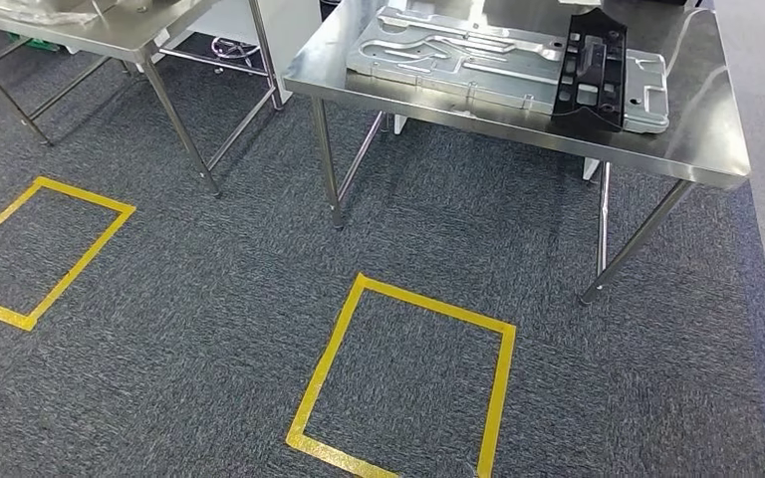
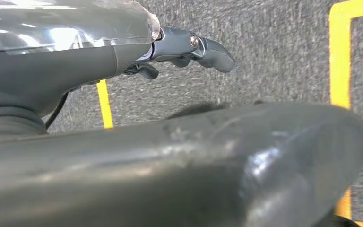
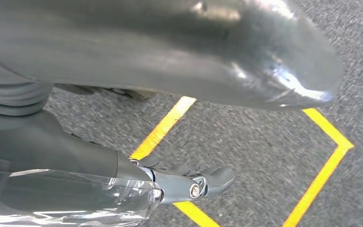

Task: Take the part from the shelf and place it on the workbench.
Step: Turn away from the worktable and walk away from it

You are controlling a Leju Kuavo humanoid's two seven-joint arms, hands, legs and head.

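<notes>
Both hands are hanging over the grey carpet, the left hand [image 2: 189, 49] and right hand [image 3: 189, 182] loosely extended and holding nothing; a yellow tape square [image 1: 403, 383] is lying nearest, and beyond it the black part [image 1: 590, 75] is resting on a metal plate [image 1: 458, 55] on the steel bench [image 1: 702, 139]

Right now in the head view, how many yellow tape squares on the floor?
2. One yellow tape square lies on the carpet in front of the near steel table, its bottom edge cut off by the frame. The other lies at left, partly cropped; more may lie outside the frame.
</notes>
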